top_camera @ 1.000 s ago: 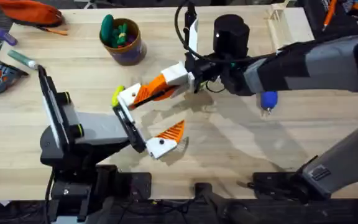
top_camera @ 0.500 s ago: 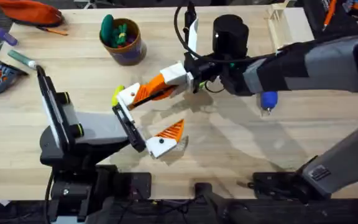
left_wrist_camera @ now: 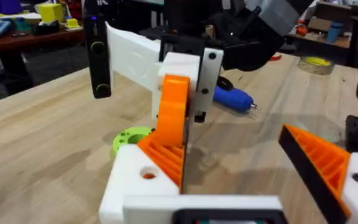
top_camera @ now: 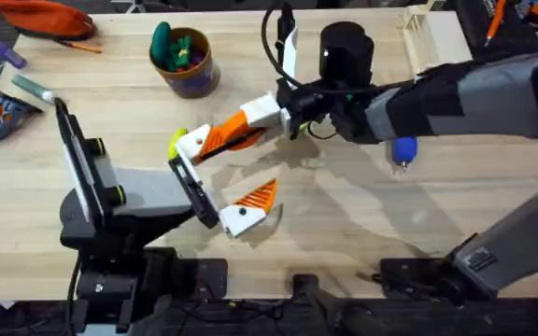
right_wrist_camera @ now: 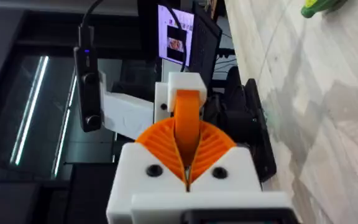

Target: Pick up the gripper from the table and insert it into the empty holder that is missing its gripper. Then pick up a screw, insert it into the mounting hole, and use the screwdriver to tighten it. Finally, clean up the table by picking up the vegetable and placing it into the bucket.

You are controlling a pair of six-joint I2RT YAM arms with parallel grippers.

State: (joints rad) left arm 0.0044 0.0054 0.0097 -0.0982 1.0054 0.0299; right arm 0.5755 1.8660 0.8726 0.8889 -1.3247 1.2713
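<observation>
While the right claw pinches the orange gripper shut, it meets the holder.
Left claw wide; piece looks light, rigid, ribbed, so grip its flat sides.

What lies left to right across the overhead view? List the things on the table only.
Orange pouch → bucket → lime-green disc → screwdriver → pale wooden box.
</observation>
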